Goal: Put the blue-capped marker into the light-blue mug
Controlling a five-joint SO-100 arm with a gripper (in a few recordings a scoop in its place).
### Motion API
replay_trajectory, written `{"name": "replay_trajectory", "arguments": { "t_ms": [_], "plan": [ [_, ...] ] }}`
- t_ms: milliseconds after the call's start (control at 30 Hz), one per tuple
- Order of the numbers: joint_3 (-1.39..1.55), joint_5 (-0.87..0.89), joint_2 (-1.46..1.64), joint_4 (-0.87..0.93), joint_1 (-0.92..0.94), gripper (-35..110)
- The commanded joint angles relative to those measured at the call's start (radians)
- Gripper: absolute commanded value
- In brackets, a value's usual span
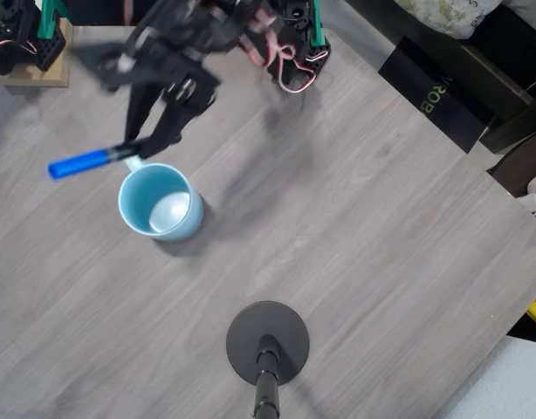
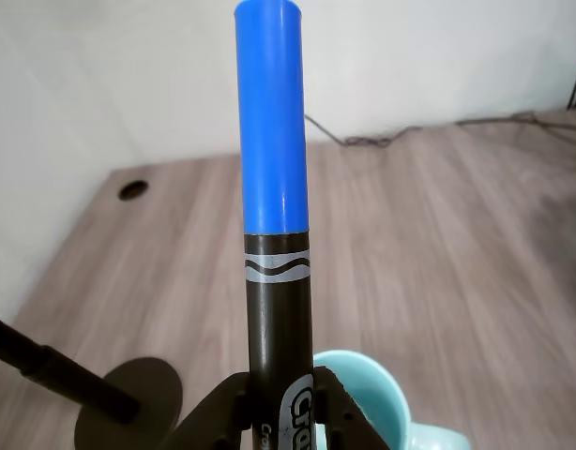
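We carry the blue-capped marker [image 1: 92, 161] clamped in our hand [image 1: 139, 150], just left of the light-blue mug [image 1: 160, 201]; next, we must bring it cap-up over the mug's mouth

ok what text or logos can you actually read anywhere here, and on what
"Cra": white letters on the marker barrel in the wrist view, cut off where the tool grips it.
"ROB": greenish letters on the black box beyond the table edge in the overhead view, partly cut off.
Smaller print lower on the marker: too hidden to read.
The mug: no text.
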Motion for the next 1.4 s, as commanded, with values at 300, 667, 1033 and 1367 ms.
{"name": "replay_trajectory", "arguments": {
  "t_ms": [300, 667, 1033, 1367],
  "plan": [
    [-0.017, -0.12, 0.037, -0.206, 0.121, 0],
    [-0.017, -0.083, -0.123, -0.466, 0.204, 0],
    [-0.017, 0.028, 0.127, 0.012, 0.005, 0],
    [0.222, 0.069, 0.196, 0.021, 0.011, 0]
  ]
}}
